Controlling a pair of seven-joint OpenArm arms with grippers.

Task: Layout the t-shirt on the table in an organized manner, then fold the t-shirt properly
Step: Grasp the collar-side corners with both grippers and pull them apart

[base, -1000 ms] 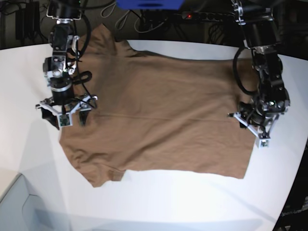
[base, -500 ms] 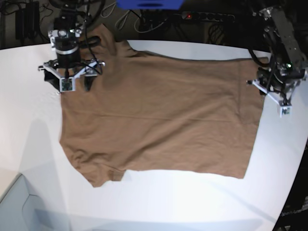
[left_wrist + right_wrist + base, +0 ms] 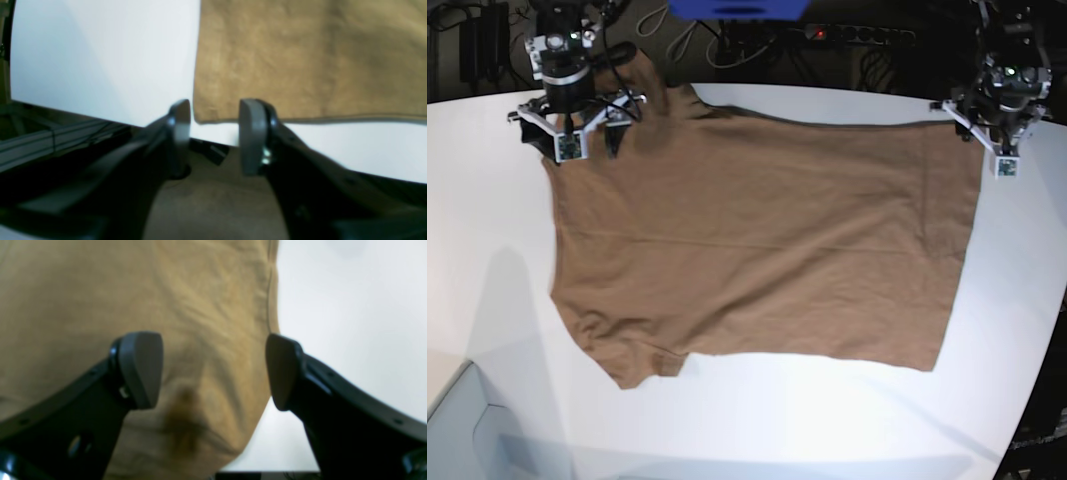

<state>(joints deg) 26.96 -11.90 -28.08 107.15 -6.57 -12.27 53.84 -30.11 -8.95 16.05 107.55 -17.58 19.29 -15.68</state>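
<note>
The brown t-shirt (image 3: pixel 757 230) lies spread flat on the white table (image 3: pixel 487 250), hem toward the base view's right and sleeves toward its left. My left gripper (image 3: pixel 995 140) hovers at the far hem corner. In the left wrist view this gripper (image 3: pixel 213 133) stands open, with the shirt (image 3: pixel 300 56) corner just beyond its pads (image 3: pixel 252 133) and nothing between them. My right gripper (image 3: pixel 570 135) is over the far sleeve. In the right wrist view it (image 3: pixel 211 370) is wide open above the wrinkled cloth (image 3: pixel 100 290), holding nothing.
Cables and a power strip (image 3: pixel 857 35) run behind the table's far edge, beside a blue object (image 3: pixel 737 8). The table's curved edge (image 3: pixel 1047 330) drops off at the right. A pale grey box (image 3: pixel 467 440) sits at the bottom left corner.
Both arms have moved toward the far edge of the table: the right gripper up to the far sleeve, the left up along the hem to its far corner. The left jaws are open as wide as before.
</note>
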